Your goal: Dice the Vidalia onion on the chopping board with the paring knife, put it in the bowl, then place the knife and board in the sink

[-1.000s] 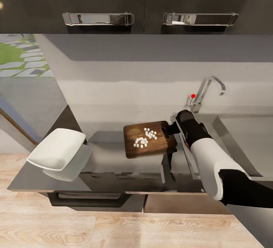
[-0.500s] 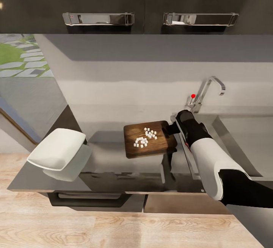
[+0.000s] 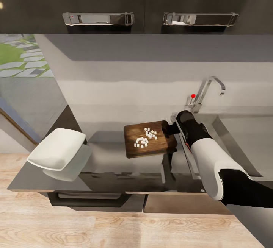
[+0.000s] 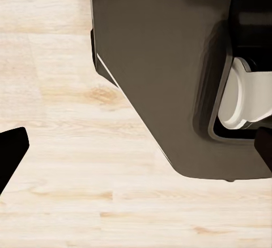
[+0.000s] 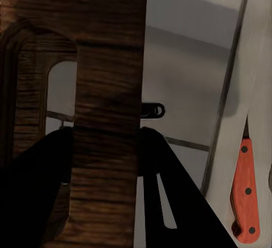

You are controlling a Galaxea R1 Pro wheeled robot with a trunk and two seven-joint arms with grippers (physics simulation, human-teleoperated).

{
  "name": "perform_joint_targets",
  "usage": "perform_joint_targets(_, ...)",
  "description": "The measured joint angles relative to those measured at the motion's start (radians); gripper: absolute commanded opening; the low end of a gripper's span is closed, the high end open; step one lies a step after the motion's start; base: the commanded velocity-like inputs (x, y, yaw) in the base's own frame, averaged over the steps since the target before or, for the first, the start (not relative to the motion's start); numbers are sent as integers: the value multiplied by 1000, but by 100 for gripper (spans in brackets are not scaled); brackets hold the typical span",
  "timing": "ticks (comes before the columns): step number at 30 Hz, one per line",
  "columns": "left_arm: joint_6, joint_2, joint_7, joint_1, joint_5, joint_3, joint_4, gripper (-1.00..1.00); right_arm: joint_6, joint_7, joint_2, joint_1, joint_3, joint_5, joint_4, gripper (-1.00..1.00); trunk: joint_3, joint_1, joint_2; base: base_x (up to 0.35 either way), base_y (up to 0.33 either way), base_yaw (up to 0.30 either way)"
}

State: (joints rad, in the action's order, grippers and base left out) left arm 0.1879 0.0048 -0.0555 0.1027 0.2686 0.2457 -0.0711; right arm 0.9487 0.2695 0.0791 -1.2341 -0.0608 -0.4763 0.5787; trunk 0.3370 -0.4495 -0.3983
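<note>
Right gripper (image 5: 105, 163) is clenched on the slotted end of the chopping board (image 3: 148, 139), which rests on the countertop (image 3: 110, 161) left of the sink (image 3: 242, 142). Board judged stiff and heavy; the diced onion (image 3: 146, 137) lies loose on it and would slide if tilted. Bowl (image 3: 57, 148) stands well apart, far left. Paring knife (image 5: 245, 191) lies beside the board. Left gripper: state cannot be told.

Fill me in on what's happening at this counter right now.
The right end effector grips the slotted end of the chopping board, which sits on the countertop beside the sink with the diced onion on it. The bowl sits empty at the counter's left end. The paring knife, orange-red handle showing, lies near the board in the right wrist view.
</note>
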Motion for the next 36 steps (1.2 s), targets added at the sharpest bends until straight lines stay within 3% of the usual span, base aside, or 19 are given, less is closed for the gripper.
perform_joint_targets(15,0,0,0,0,0,0,0,100,-5,2,-2,0,0,1,-3,-100,-11,0,0,0,0,-40)
perform_joint_targets(20,0,0,0,0,0,0,0,100,-6,3,-24,0,0,-3,-3,-100,-19,0,0,0,0,-75)
perform_joint_targets(29,0,1,0,0,0,0,0,100,-5,4,-26,0,1,5,-4,-100,-32,0,0,0,1,-56)
perform_joint_targets(36,0,1,0,0,0,0,0,100,-5,5,-25,0,1,5,-5,-100,-43,0,0,0,185,-3)
